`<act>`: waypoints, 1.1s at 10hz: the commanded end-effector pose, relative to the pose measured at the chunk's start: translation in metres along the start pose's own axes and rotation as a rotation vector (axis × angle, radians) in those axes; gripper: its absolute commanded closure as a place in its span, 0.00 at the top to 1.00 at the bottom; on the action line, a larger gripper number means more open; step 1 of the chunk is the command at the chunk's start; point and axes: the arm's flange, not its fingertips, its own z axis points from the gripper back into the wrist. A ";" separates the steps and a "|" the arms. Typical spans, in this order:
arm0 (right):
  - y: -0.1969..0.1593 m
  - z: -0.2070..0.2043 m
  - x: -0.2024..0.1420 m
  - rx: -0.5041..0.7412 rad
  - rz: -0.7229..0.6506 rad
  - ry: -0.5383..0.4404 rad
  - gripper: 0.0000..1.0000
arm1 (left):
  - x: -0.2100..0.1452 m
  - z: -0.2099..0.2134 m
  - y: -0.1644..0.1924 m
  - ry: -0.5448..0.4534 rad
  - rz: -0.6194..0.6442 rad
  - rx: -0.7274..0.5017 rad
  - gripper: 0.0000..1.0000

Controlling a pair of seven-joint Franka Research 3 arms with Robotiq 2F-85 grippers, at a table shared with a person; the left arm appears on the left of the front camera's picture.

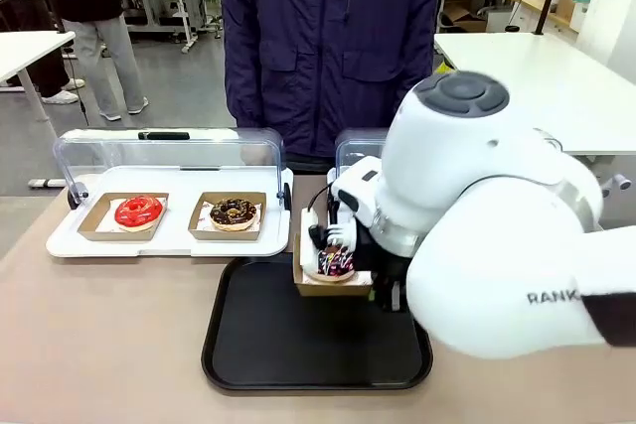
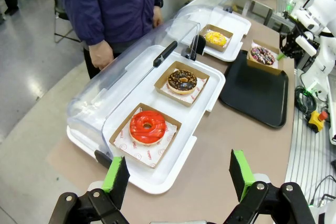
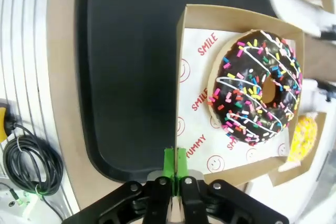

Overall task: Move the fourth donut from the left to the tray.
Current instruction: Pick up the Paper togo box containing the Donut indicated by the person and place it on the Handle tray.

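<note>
The chocolate donut with white drizzle and coloured sprinkles (image 3: 257,87) lies in its brown cardboard holder (image 3: 197,72). My right gripper (image 3: 176,169) is shut on the holder's near wall. In the front view the holder (image 1: 333,280) hangs over the far edge of the black tray (image 1: 308,345), in front of my right arm; whether it touches the tray I cannot tell. The left wrist view shows the same donut (image 2: 262,55) at the far corner of the black tray (image 2: 252,90). My left gripper (image 2: 178,182) is open above the table, holding nothing.
A white tray (image 1: 169,240) with its clear lid up holds a red donut (image 1: 138,212) and a crumb-topped chocolate donut (image 1: 234,212). A second lidded white tray holds a yellow donut (image 2: 216,38). A person (image 1: 328,37) stands at the far side. Cables (image 3: 31,163) lie beside the table.
</note>
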 end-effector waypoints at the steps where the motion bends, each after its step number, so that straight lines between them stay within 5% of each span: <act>1: 0.013 -0.019 0.002 0.000 -0.014 -0.014 0.02 | 0.001 0.001 -0.002 -0.004 -0.002 -0.004 1.00; 11: 0.027 -0.070 0.025 0.079 -0.019 -0.016 0.02 | 0.001 0.001 -0.002 -0.004 -0.002 -0.004 1.00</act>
